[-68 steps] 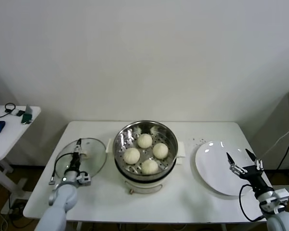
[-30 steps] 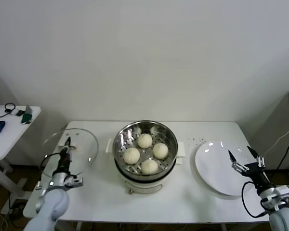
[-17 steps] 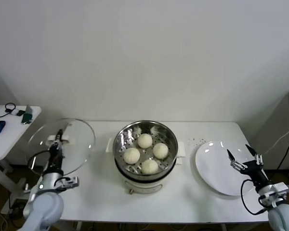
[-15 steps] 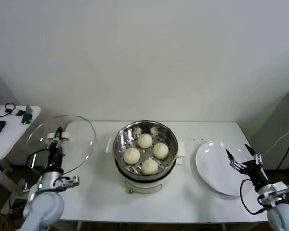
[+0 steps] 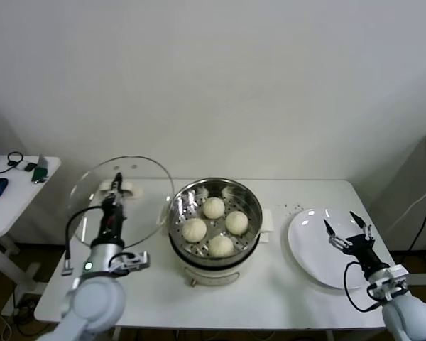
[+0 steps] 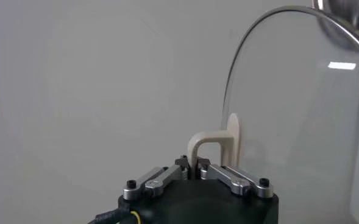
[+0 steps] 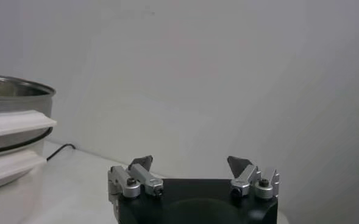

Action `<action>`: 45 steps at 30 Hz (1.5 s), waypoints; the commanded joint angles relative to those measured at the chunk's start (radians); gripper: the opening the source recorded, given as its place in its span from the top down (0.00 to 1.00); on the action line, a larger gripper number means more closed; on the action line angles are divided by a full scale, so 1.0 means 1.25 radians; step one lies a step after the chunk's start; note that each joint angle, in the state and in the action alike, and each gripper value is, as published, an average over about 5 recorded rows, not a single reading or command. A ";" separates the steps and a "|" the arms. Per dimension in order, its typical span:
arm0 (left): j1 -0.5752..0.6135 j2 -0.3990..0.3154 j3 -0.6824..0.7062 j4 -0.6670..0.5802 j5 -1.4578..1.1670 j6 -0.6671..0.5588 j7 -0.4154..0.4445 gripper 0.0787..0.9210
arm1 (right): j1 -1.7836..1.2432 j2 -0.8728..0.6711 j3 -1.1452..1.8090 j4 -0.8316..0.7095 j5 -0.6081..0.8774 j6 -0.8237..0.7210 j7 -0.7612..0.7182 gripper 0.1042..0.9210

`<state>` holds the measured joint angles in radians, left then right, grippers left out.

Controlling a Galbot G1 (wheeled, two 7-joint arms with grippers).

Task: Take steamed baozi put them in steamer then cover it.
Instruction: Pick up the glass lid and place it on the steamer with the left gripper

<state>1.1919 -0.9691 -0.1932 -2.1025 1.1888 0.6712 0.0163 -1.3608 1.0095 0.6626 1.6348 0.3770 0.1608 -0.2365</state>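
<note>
Gripping: left gripper (image 6: 196, 172) clamped on round clear glass cover (image 5: 138, 186), its cream handle's base hidden.
Right gripper (image 5: 346, 232): jaws apart.
Steamer (image 5: 214, 190): shiny steel, four smooth domed baozi (image 5: 214, 207).

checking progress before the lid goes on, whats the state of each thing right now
steamer: uncovered, on the table
buns: all four inside the steamer on its tray
lid: lifted off the table, tilted, beside the steamer
left gripper: shut on the lid's handle
right gripper: open, empty, over the plate
plate: empty, on the table right of the steamer
</note>
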 commanded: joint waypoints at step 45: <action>-0.196 -0.371 0.306 0.233 0.284 0.080 0.232 0.91 | -0.018 0.035 0.059 -0.026 -0.035 0.018 -0.013 0.12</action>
<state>0.9498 -1.4201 0.1883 -1.8307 1.5208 0.7363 0.2987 -1.3825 1.0530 0.7315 1.6022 0.3344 0.1826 -0.2520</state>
